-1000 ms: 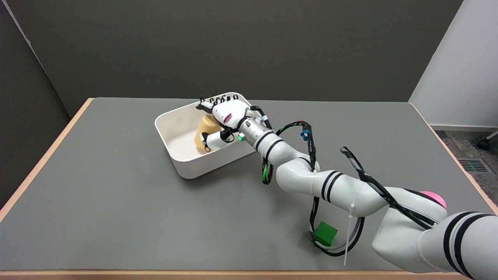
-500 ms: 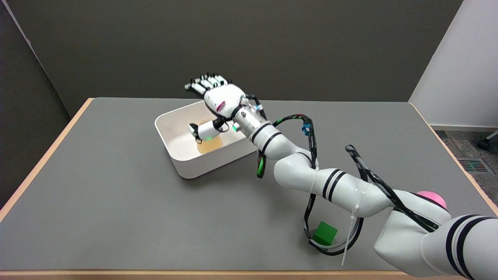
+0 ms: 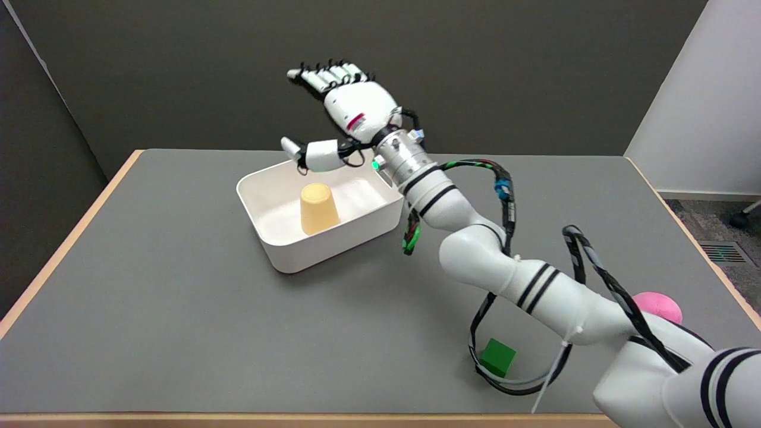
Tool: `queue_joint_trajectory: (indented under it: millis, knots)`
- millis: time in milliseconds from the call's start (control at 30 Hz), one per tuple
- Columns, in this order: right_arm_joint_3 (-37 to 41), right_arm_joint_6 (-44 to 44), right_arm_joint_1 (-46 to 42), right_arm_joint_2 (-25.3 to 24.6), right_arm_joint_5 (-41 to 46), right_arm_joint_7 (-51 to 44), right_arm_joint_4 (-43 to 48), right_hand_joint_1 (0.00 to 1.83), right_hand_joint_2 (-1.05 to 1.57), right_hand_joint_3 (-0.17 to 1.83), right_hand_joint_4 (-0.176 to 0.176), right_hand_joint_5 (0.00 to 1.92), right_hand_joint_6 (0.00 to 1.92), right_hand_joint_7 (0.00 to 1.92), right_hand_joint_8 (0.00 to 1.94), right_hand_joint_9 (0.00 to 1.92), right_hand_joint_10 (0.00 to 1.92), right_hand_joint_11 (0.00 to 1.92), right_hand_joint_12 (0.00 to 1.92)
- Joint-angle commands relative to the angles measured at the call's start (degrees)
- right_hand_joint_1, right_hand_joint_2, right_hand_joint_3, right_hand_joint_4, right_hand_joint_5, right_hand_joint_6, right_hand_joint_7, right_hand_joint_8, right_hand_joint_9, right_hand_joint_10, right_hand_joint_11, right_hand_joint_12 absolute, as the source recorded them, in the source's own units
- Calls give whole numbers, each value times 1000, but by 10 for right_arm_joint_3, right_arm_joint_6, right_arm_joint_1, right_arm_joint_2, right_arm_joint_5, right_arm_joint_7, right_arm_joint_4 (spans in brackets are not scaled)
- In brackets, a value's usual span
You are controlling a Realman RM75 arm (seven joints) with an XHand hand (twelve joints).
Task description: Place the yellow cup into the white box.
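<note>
A: Grey tabletop (image 3: 178,333), wood-coloured edge along the left and near sides. Anything on the left half?

B: Only the white box (image 3: 279,252) — sits left of centre, turned at an angle to the table edges. Rounded corners, open top.

A: Yellow cup?

B: The yellow cup (image 3: 318,208) is inside the white box, standing upside down on the floor of it, roughly mid-box. Narrow end up, wide mouth down. Nothing touches it.

A: Hand state?

B: The right hand (image 3: 351,104) is up in the air above the box's far rim, well clear of the cup. Fingers (image 3: 324,76) stretched out flat, pointing left; the thumb (image 3: 312,156) is splayed apart below them. It holds nothing — fully spread.

A: Arm?

B: White, black bands, runs from the lower right corner diagonally up to the wrist. Green light on the wrist ring. Black cable loom hangs off it, with green and blue bits.

A: Right side of the table?

B: Green cube (image 3: 498,358) near the front edge, under the cable loop. Pink ball (image 3: 660,306) further right, partly hidden behind the arm. Both well apart from the box.
</note>
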Motion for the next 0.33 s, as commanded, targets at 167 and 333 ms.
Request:
queue_joint_trajectory:
  millis: [167,333]
  knots:
    - [82,174,-161,117,101,-16,199,220,654,860,71,147,356,298,321,172,622,101,1214]
    - [90,206,-181,134,104,-15,193,223,658,859,71,150,360,300,323,174,624,102,1216]
